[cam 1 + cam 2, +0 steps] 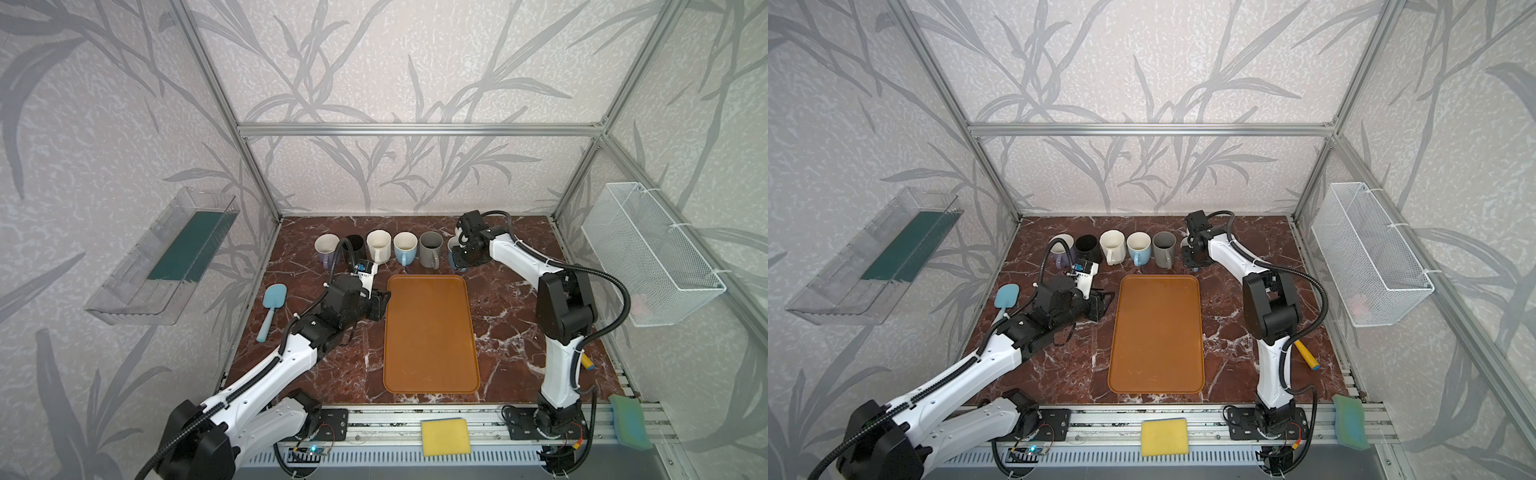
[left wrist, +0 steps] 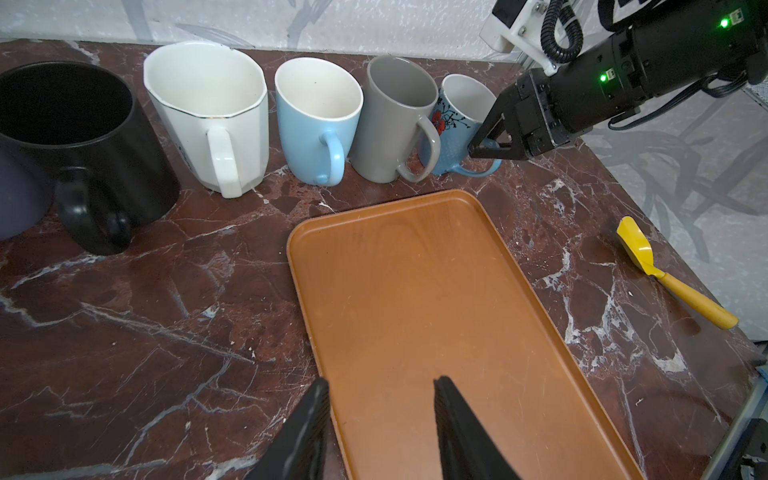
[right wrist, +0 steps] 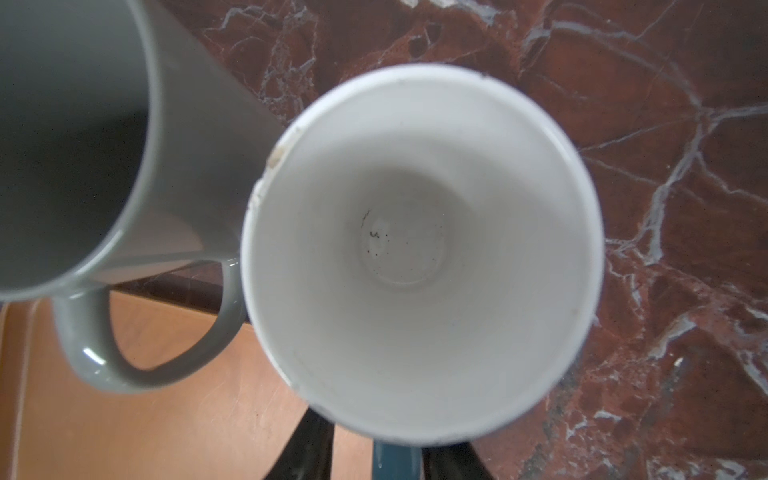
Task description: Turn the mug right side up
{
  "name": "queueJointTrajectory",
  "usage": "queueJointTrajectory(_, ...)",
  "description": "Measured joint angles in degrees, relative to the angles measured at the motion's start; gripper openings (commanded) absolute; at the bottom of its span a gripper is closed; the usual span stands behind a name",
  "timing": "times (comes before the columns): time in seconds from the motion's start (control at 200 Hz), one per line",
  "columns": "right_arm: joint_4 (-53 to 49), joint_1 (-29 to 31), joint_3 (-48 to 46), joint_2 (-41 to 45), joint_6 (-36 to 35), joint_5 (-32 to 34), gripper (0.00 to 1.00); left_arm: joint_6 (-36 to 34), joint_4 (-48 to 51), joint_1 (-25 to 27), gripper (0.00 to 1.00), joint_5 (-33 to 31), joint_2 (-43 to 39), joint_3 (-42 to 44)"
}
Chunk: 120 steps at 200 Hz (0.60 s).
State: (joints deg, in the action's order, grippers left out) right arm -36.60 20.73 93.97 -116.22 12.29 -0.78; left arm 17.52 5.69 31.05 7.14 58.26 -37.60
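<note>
The mug (image 2: 457, 112), blue with a red flower and a white inside, stands mouth up at the right end of the back row, touching the grey mug (image 2: 395, 120). It also shows in both top views (image 1: 452, 247) (image 1: 1185, 242) and fills the right wrist view (image 3: 419, 249). My right gripper (image 2: 482, 147) (image 3: 384, 453) points down at the mug's blue handle. Its jaws straddle the handle, open, with a gap on one side. My left gripper (image 2: 380, 386) (image 1: 384, 297) hovers open and empty over the left edge of the orange tray (image 1: 430, 332).
The back row also holds a light blue mug (image 2: 316, 120), a white mug (image 2: 212, 112), a black mug (image 2: 75, 124) and a lavender mug (image 1: 326, 247), all upright. A blue spatula (image 1: 272, 303) lies left, a yellow scoop (image 2: 665, 278) right. Sponges (image 1: 444, 436) (image 1: 629, 419) sit on the front rail.
</note>
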Motion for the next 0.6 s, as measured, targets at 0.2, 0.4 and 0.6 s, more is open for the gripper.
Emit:
queueJointTrajectory(0.2,0.5,0.0,-0.7,0.5,0.1,-1.2,0.33,0.0,0.1,0.0,0.44,0.0,0.0,0.0)
queueJointTrajectory(0.4,0.6,0.0,-1.3,1.8,0.1,-0.7,0.34,0.0,0.4,0.0,0.44,-0.2,-0.1,0.0)
queueJointTrajectory(0.6,0.7,-0.2,-1.6,4.3,-0.3,0.3,0.34,0.0,1.8,0.0,0.44,-2.5,-0.7,-0.2)
